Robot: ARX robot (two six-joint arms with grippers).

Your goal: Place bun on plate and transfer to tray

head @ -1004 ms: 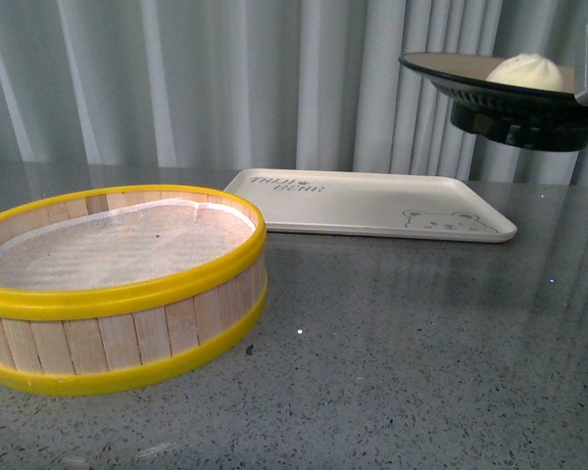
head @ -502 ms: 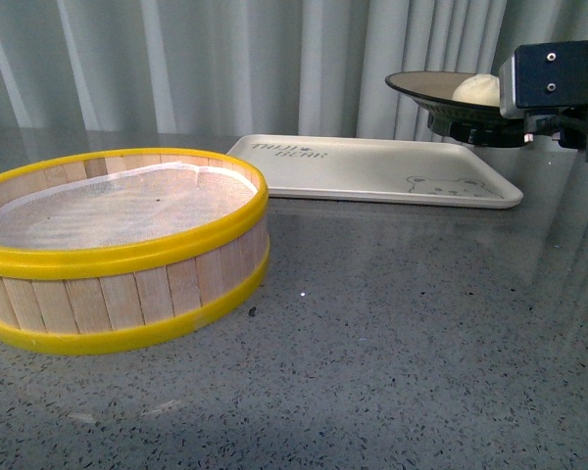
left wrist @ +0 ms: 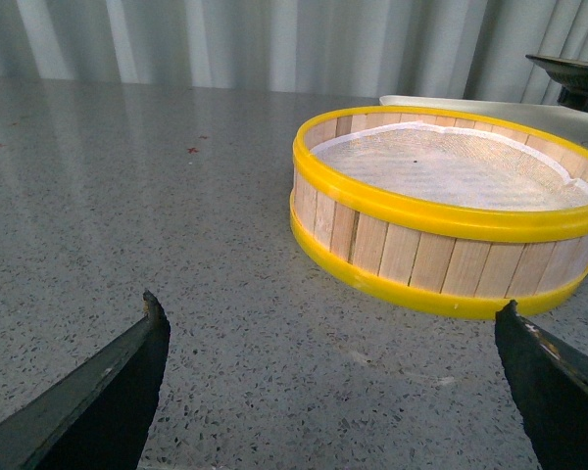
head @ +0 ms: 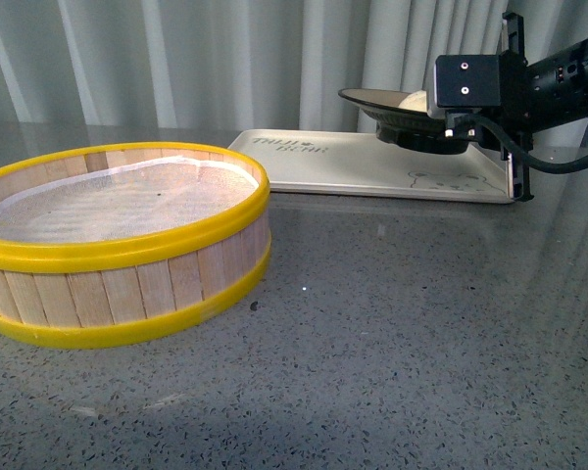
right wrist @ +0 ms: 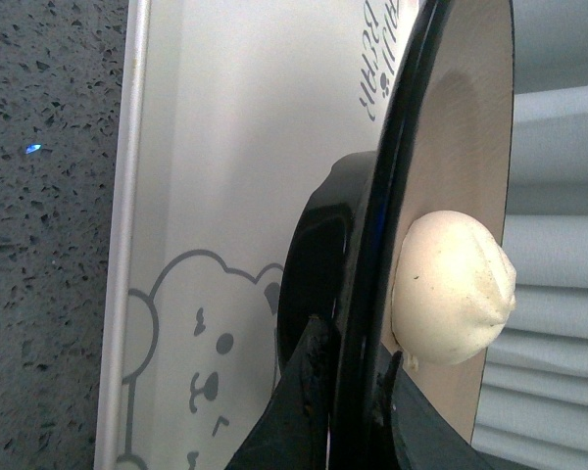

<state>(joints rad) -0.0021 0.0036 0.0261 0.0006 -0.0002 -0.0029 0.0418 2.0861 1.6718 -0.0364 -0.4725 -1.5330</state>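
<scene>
colours showing over a speckled grey counter (head: pixel 402 343)
bun (right wrist: pixel 456 289) looking creamy white, pleated; plate (right wrist: pixel 461 117) gleaming black around beige; tray (right wrist: pixel 225 127) showing cream with grey lettering and bear; basket (head: pixel 118 294) wearing yellow rims on pale wood slats.

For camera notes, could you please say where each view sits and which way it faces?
Front: on the body, facing forward; right gripper holds the plate over the tray, steamer basket left.
Left wrist: low, facing the steamer basket; open left gripper frames it.
Right wrist: along the plate edge, on the bun; fingers clamp the rim.
Front and left wrist share the steamer basket.
</scene>
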